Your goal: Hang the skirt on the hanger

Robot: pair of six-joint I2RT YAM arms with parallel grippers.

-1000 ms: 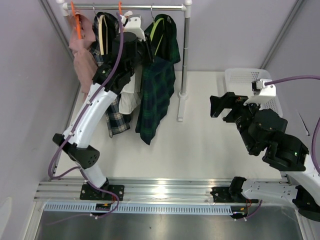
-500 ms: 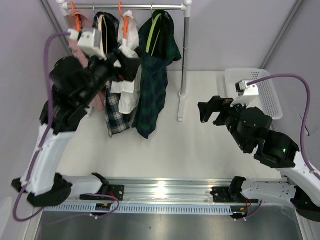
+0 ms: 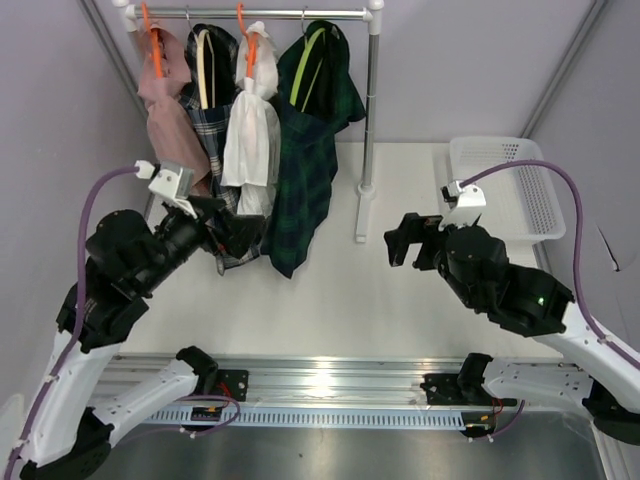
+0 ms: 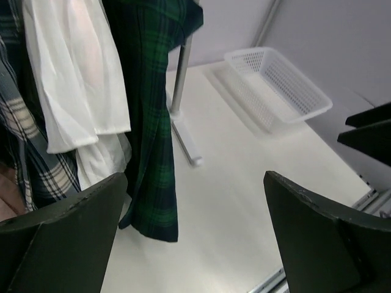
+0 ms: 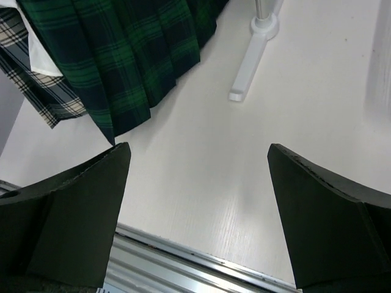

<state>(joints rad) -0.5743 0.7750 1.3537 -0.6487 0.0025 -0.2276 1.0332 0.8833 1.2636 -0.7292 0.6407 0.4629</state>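
Clothes rack (image 3: 270,14) at the far left of the counter (image 3: 420,300), four garments hung in a row. From the left: pink garment (image 3: 165,110) on the first orange hanger (image 3: 152,45); blue-and-white checked garment (image 3: 222,215) on a cream hanger (image 3: 203,65); white skirt (image 3: 250,135) on the second orange hanger (image 3: 247,50); dark green plaid skirt (image 3: 305,170) on a yellow-green hanger (image 3: 300,70), last before the rack's upright post (image 3: 371,100). White skirt hangs straight down from its hanger, pressed against the checked garment on one side and the plaid skirt on the other; its hem ends higher than both neighbours'. Left claw (image 3: 238,235) spread wide, nothing between the jaws, held low in front of the hanging hems, about level with the bottom edge of the checked garment. Whether it brushes the cloth cannot be told from above. Left wrist view: white skirt (image 4: 79,73) and plaid cloth hang beyond the claw (image 4: 195,180), none of it between the fingers. Right claw (image 3: 408,240) likewise spread wide and empty, over bare counter to the right of the post's foot (image 3: 362,215), pointing toward the rack. Right wrist view confirms only counter between its fingers. White mesh basket (image 3: 490,141) at the far right of the counter, well apart from the rack.
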